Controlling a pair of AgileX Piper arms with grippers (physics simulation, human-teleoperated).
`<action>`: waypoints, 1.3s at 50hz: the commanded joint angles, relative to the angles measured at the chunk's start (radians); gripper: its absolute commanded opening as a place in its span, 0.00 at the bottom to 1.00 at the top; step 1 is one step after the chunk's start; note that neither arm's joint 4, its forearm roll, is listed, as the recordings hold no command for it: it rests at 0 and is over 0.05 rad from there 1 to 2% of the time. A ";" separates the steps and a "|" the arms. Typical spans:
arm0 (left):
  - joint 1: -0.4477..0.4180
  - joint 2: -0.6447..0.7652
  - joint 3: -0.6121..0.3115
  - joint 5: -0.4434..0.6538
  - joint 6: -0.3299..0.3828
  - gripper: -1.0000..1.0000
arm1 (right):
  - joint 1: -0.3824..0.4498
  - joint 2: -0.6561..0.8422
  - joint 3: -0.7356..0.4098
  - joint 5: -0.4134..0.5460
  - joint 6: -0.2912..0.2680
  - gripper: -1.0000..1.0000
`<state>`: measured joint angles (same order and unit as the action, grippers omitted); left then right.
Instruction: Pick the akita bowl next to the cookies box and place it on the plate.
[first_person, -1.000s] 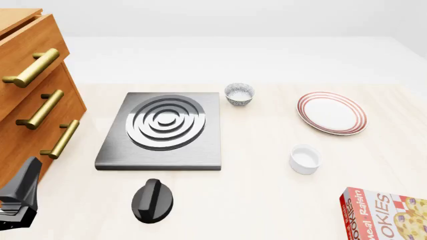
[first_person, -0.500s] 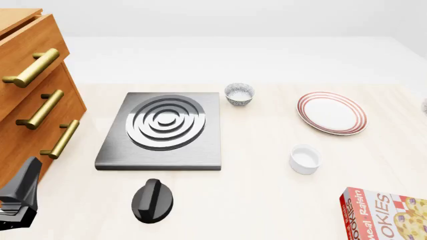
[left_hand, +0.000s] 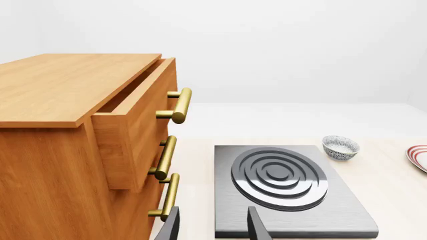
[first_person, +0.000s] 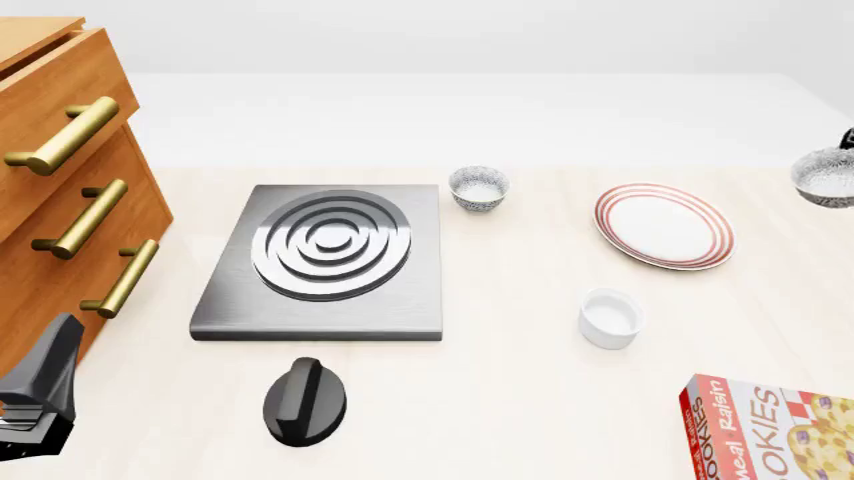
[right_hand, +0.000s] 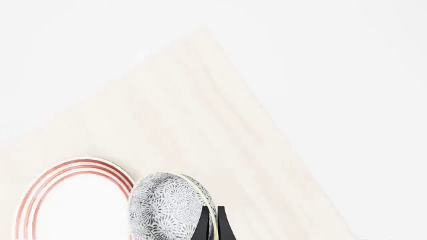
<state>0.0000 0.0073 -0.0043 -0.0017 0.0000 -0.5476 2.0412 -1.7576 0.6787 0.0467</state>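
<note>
The akita bowl, grey-patterned, hangs in the air at the front view's right edge, to the right of the plate. My right gripper is shut on the rim of the bowl, which is held about upright in the air to the right of the red-ringed plate. In the front view only a dark tip of that gripper shows. The cookies box lies at the near right corner. My left gripper stands open and holds nothing, low at the near left.
A second patterned bowl stands behind the grey slab with silver rings. A plain white cup sits between plate and box. A black knob lies near the front. A wooden drawer cabinet fills the left, its top drawer partly open.
The akita bowl has come into the front view from the right edge, carried leftward toward the plate. The left arm has not moved.
</note>
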 joint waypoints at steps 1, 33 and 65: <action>0.000 0.000 0.000 0.000 0.000 1.00 | 0.045 0.034 -0.056 0.032 0.072 0.00; 0.000 0.000 0.000 0.000 0.000 1.00 | 0.171 0.161 -0.130 0.020 0.261 0.00; 0.000 0.000 0.000 0.000 0.000 1.00 | 0.265 0.180 -0.110 -0.046 0.350 0.00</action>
<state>0.0000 0.0073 -0.0043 -0.0017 0.0000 -0.3067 2.2255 -1.8715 0.6476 0.3768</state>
